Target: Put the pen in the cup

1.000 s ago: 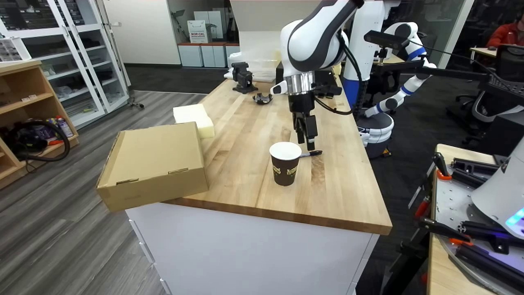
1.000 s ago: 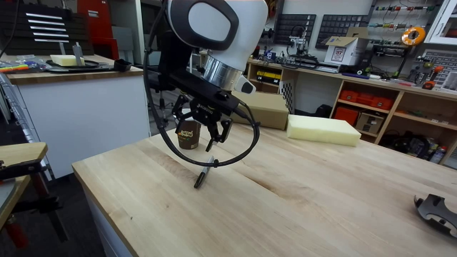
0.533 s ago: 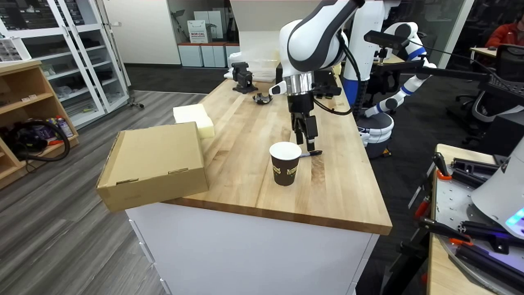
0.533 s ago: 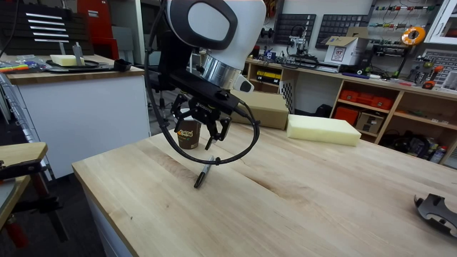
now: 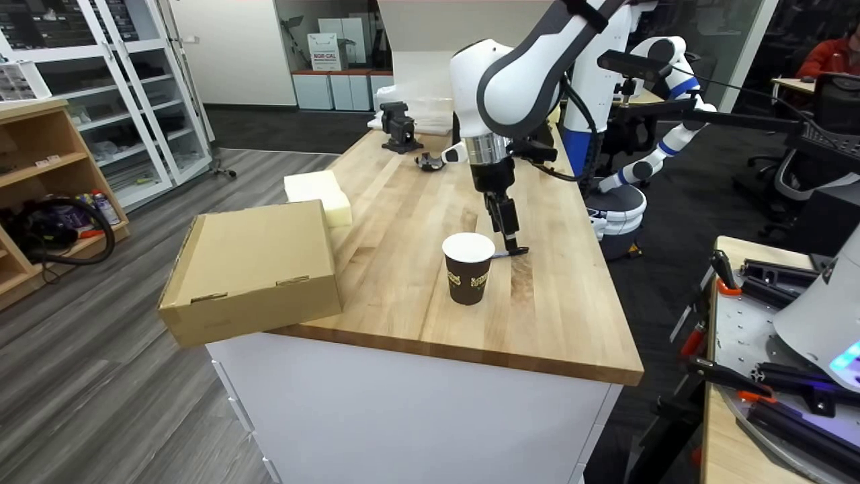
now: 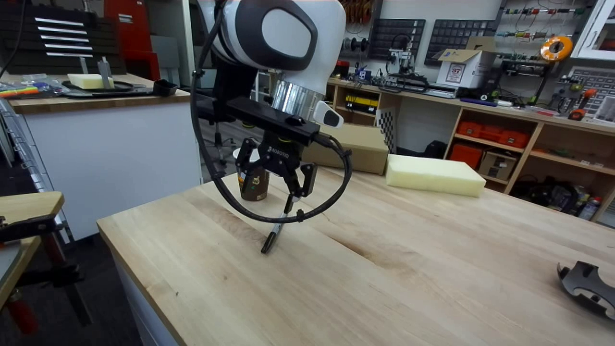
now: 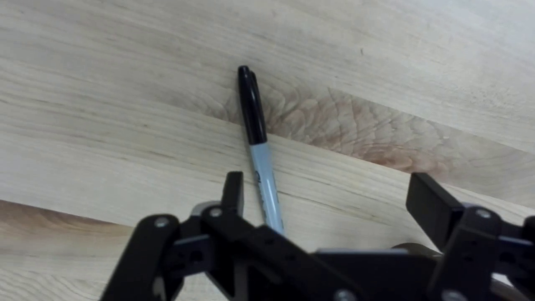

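The gripper [image 7: 328,194] neared the grey, black-capped pen [image 7: 262,161].

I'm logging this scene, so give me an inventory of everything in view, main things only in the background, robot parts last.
pen: one, black cap, grey barrel, lying on the table
cup: one, brown with white rim, upright near the pen
box: one, brown cardboard, overhanging the table's edge
block: one, pale yellow, beside the box
vise: one, black, on the table
curved part: one, dark grey, near the vise
table: one, pale wood top, white base, foreground
glass cabinet: one, white-framed, background
blue-banded arm: one, white, background
person: one, in red, background
robot arm: one, white and grey, above the table
cable: one, black, looped beside the robot arm
jaws: one pair, black, open, astride the pen in the wrist view
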Controlling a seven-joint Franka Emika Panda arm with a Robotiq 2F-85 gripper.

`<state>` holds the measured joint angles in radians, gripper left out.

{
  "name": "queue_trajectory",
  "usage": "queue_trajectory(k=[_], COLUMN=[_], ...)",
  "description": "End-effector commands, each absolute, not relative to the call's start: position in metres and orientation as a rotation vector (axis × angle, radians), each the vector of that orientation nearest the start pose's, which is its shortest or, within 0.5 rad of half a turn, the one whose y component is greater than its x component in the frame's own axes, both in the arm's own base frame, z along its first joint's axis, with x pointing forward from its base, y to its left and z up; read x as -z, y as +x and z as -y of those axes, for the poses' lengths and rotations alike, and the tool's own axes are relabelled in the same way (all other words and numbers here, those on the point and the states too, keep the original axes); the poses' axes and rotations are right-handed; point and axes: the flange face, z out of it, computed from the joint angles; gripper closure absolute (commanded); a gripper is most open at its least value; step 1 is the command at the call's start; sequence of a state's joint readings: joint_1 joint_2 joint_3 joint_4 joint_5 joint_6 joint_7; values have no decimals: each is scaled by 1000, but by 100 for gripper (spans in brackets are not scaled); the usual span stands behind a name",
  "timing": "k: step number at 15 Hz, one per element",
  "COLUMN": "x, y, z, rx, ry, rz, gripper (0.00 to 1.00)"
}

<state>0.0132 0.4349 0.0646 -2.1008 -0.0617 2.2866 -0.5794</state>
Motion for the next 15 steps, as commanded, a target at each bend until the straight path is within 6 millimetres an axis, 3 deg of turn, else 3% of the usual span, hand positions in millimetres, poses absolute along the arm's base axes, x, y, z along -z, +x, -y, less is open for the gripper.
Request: queue_trajectory(k=[1, 5, 11, 15], x=[-190, -185, -176, -174], y=[554, 554, 554, 559], z=[-44, -47, -51, -54], rx=[-380, -389, -353, -177], ry=[-2932, -2938, -2970, -2962], rz=[1035, 1033, 1318, 1422], gripper=[0, 0, 0, 0])
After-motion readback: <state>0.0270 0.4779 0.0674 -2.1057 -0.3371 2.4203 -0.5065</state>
